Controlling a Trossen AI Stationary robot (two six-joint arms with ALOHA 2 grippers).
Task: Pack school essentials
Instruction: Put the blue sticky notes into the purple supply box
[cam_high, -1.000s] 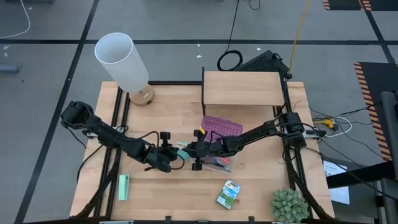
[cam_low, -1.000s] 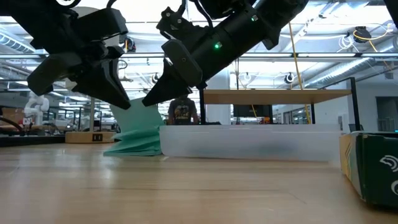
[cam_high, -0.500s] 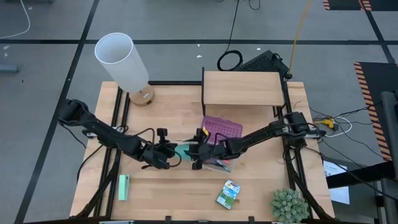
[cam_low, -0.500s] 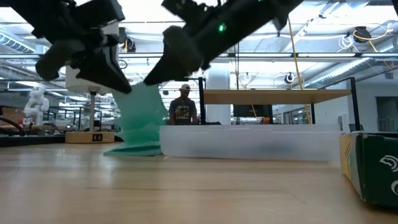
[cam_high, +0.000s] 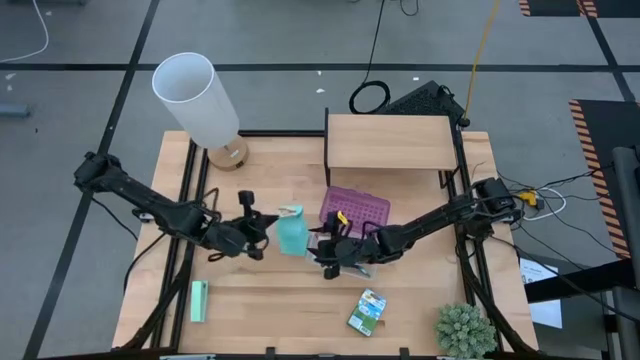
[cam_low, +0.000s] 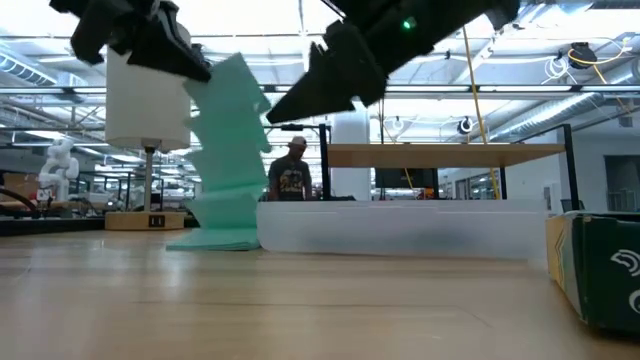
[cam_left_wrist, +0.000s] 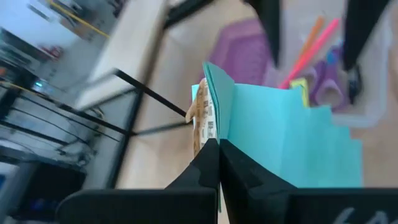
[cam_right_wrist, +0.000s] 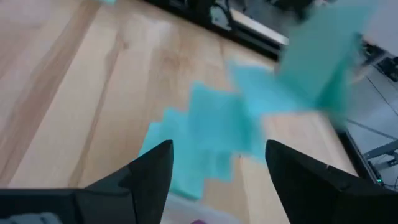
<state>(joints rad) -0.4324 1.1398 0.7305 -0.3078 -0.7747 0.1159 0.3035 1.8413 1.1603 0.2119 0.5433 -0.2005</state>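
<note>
Left gripper jaws pinch the top edge of a teal accordion-folded paper pad, lifted left of the clear plastic case. Right gripper jaws are spread wide and empty above the case. Case contents are partly hidden; orange pencil and purple-handled scissors show inside.

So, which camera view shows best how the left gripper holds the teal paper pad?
The left wrist view: the left gripper is shut on the top edge of the teal paper pad. The high view shows the pad only as a small patch. The low view shows it hanging in steps, its grip hidden. The right wrist view blurs it.
</note>
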